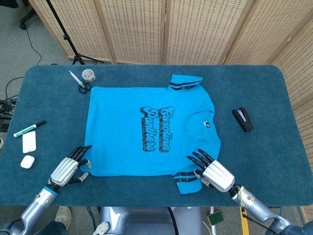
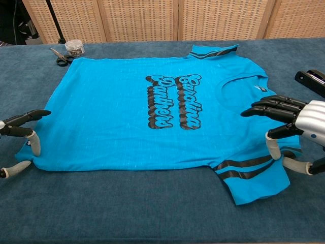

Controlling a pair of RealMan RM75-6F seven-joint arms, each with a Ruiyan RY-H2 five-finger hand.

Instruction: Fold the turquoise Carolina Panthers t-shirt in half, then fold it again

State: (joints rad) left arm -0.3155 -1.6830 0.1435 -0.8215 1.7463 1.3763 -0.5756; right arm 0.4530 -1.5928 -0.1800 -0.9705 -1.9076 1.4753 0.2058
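Preparing the first fold: the t-shirt (image 1: 146, 129) lies flat; left hand (image 1: 68, 167) seemingly pinches its near hem corner, right hand (image 1: 211, 171) the near sleeve.
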